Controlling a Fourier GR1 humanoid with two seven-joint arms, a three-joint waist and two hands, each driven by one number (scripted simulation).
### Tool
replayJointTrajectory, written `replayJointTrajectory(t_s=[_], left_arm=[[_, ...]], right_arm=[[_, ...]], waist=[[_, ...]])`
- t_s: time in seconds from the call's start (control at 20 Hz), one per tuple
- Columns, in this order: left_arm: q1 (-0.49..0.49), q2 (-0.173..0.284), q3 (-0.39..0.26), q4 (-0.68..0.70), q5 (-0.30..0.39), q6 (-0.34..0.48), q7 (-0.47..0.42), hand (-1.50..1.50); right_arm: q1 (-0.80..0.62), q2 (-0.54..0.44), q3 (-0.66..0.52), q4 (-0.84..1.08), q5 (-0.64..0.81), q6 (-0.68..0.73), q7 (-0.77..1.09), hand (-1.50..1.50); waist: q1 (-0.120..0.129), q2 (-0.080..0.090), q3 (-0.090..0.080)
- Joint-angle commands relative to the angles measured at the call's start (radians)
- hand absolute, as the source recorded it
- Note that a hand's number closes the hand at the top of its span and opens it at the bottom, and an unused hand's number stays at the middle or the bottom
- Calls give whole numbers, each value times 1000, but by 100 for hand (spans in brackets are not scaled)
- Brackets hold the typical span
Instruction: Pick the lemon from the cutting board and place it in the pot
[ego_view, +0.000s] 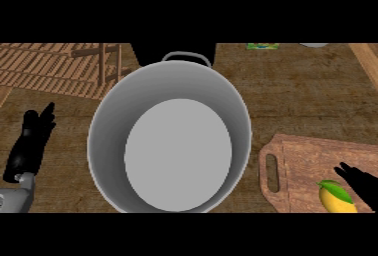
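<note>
The big grey metal pot (170, 150) with its looped handle fills the middle of my view, and I see nothing inside it. To its right lies the brown wooden cutting board (310, 165) with a slot handle, close beside the pot's rim. At the board's lower edge sits the yellow lemon (337, 198) with a green leaf at its top, partly cut off by the frame; its long axis runs from upper left to lower right. My right hand (362, 184) is far nearer: its black fingers, spread and straight, hover just beside the lemon, which lies to their left and slightly below. I judge the grasp has yet to close. My left hand (33, 142) rests at the left edge, fingers straight and pointing up, holding nothing.
</note>
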Motion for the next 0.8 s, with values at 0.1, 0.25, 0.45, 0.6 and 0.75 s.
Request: replayJointTrajectory(t_s=[0.1,0.25,0.45,0.6,0.75], left_arm=[[4,-42,25,-41,-47,-3,44,0],[5,-21,69,1,-28,-71,3,0],[46,-16,90,-76,-24,-88,41,0],[-1,-74,78,1,-85,-79,2,0],[-35,-106,62,-38,-99,-67,83,0]], right_arm=[[-25,59,-32,18,75,32,-50,-150],[-74,86,-21,88,123,46,-46,-150],[-138,131,14,231,189,31,-61,-150],[-115,158,-17,186,193,71,-72,-150],[-143,156,-32,222,201,87,-96,-150]], waist=[[-3,-1,0],[-2,0,0],[4,0,0],[-3,0,0],[-3,0,0]])
